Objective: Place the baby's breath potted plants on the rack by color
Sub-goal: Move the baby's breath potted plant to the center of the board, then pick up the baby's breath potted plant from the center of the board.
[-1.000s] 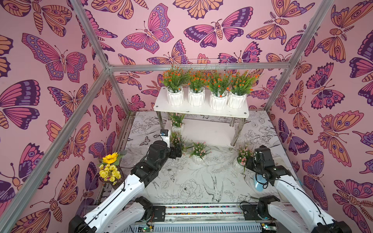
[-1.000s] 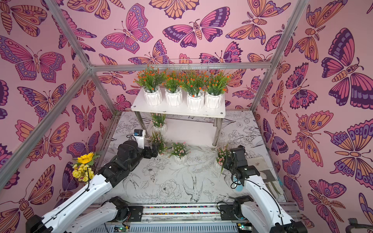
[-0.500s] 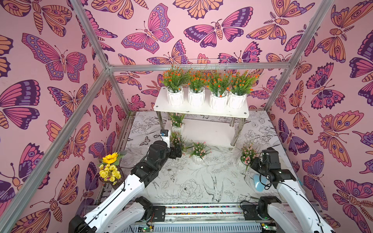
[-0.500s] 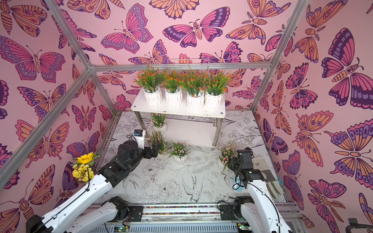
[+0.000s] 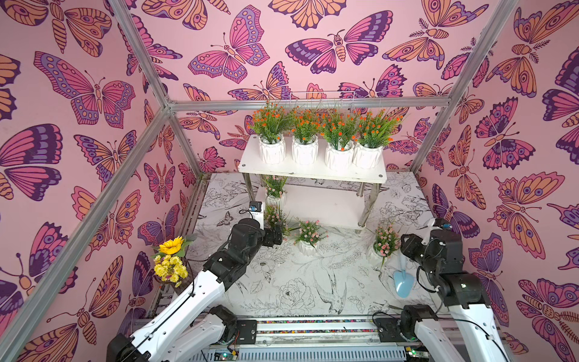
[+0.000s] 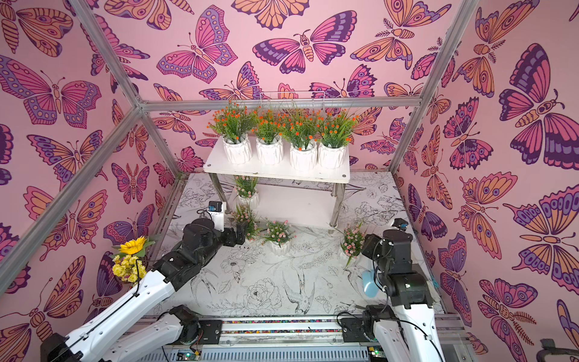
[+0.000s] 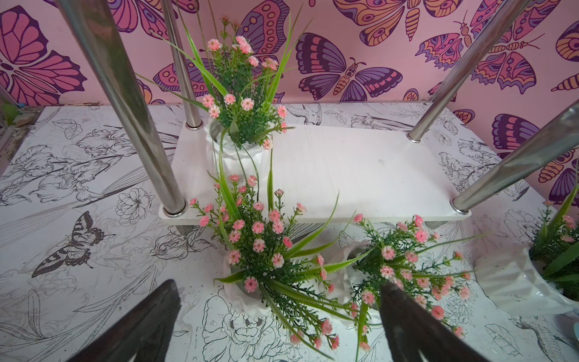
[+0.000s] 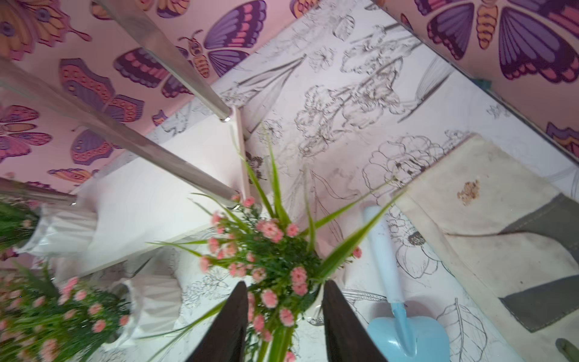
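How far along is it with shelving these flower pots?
Done: four orange pots fill the top shelf; one pink pot stands on the lower shelf. In hand: the open left gripper straddles a second pink pot on the table; the open right gripper straddles a third pink pot's sprig. Left: those two and the middle pink pot.

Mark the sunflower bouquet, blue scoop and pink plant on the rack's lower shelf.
sunflower bouquet (image 5: 171, 245): in a top view, sunflower head.
blue scoop (image 5: 403, 283): in a top view, blade.
pink plant (image 7: 238, 156): left wrist view, white pot.
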### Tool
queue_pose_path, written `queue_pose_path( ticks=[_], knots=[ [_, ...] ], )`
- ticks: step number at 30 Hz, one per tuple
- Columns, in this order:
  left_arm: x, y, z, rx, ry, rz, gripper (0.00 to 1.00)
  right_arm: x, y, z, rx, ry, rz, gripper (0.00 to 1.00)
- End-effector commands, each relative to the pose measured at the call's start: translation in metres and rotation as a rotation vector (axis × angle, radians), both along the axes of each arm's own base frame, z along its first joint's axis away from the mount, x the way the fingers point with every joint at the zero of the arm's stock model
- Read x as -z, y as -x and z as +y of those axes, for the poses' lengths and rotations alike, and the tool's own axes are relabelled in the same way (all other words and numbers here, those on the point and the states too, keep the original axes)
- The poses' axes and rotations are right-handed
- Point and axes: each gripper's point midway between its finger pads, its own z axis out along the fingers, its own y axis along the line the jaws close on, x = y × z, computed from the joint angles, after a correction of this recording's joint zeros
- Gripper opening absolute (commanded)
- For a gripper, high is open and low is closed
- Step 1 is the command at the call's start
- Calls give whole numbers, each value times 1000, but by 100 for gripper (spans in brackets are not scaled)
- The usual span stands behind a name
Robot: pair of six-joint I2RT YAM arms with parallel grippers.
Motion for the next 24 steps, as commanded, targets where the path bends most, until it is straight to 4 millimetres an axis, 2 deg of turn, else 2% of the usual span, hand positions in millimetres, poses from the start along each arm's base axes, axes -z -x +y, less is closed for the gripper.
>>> queue_pose_path(
  ticks=[1,4,7,12,15,18,24],
  knots=[
    [2,1,-2,14,-14,8,100,-19,-5,23,-133,-17,-10,41],
    [2,0,-4,18,-12,11,100,-29,-18,48,-230,-8,-26,42],
    [2,-1,-5,20,-12,17,100,-30,-31,80,-321,49,-22,42],
    [4,-1,-3,12,-21,27,100,-15,-49,143,-474,65,2,42],
    [5,0,-1,6,-25,31,100,1,-54,171,-530,70,29,41],
    [6,2,1,1,-26,31,100,23,-56,192,-561,61,63,40],
    [9,3,2,-3,-29,37,100,81,-56,213,-575,2,170,39]
  ],
)
